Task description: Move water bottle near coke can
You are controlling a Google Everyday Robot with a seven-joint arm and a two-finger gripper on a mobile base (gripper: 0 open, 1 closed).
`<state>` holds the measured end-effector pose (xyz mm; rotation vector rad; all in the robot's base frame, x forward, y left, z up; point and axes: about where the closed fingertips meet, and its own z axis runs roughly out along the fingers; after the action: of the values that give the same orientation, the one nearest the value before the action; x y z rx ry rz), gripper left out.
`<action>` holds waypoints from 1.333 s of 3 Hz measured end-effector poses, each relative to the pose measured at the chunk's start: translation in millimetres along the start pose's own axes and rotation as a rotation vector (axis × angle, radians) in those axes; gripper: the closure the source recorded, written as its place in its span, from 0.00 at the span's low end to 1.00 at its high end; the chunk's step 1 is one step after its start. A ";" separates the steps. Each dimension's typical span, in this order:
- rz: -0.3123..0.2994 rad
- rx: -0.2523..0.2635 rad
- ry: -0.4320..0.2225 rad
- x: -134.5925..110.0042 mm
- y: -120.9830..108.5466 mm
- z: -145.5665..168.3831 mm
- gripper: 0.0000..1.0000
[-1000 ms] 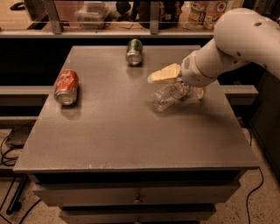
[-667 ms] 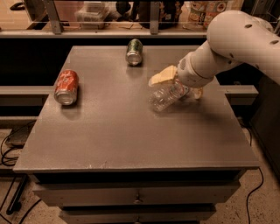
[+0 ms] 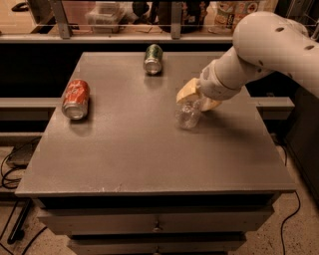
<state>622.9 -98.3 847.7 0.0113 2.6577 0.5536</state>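
The water bottle is clear crinkly plastic and lies right of the table's middle, its bottom end towards the camera. My gripper is closed around its far end, one cream finger on the left and the other on the right. The white arm comes in from the upper right. The coke can is red-orange with a silver end and lies on its side near the table's left edge, well apart from the bottle.
A green can lies on its side near the table's far edge. The grey table has drawers below its front edge. A shelf with clutter runs behind it. Cables lie on the floor at left.
The gripper has shifted slightly left, and the bottle has turned to point more towards the camera. The arm has swung a little with them. Both cans are where they were.
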 end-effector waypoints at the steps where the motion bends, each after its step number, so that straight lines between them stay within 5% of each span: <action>1: -0.093 -0.065 -0.004 1.9 29.5 -8.7 1.00; 2: -0.212 -0.212 0.022 6.2 74.4 -28.0 1.00; 3: -0.319 -0.260 0.015 7.4 90.4 -34.9 1.00; 4: -0.319 -0.260 0.015 7.4 90.5 -34.9 1.00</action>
<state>595.0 -27.5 908.4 -0.4846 2.5095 0.7831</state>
